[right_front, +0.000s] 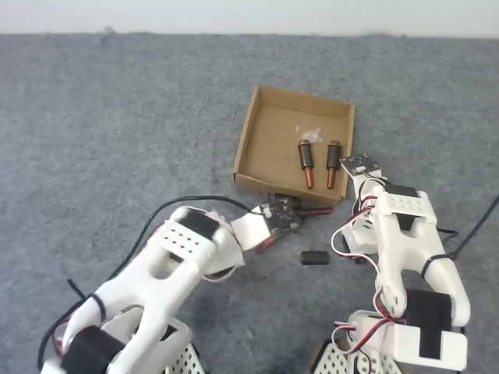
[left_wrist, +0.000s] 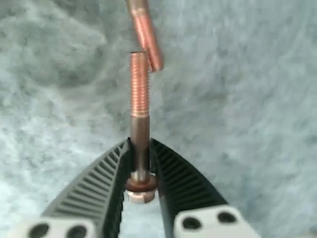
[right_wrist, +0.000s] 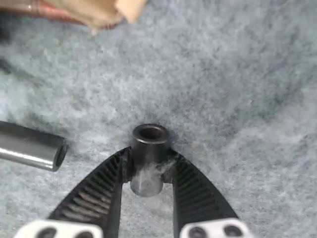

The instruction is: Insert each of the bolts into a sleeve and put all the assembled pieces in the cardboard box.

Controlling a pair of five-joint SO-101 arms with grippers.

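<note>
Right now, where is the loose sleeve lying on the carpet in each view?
High view: loose sleeve on carpet below the cardboard box.
Left wrist view: left gripper holding a bolt.
Right wrist view: loose sleeve beside the right gripper, which grips a second sleeve.
Shared landmark: that box's corner.

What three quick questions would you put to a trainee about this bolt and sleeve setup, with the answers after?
1. True or false: the left gripper is shut on a bolt.
2. How many assembled pieces lie in the cardboard box?
3. The right gripper holds: A a sleeve, B a bolt, C nothing.
Key: 1 true; 2 two; 3 A.
</note>
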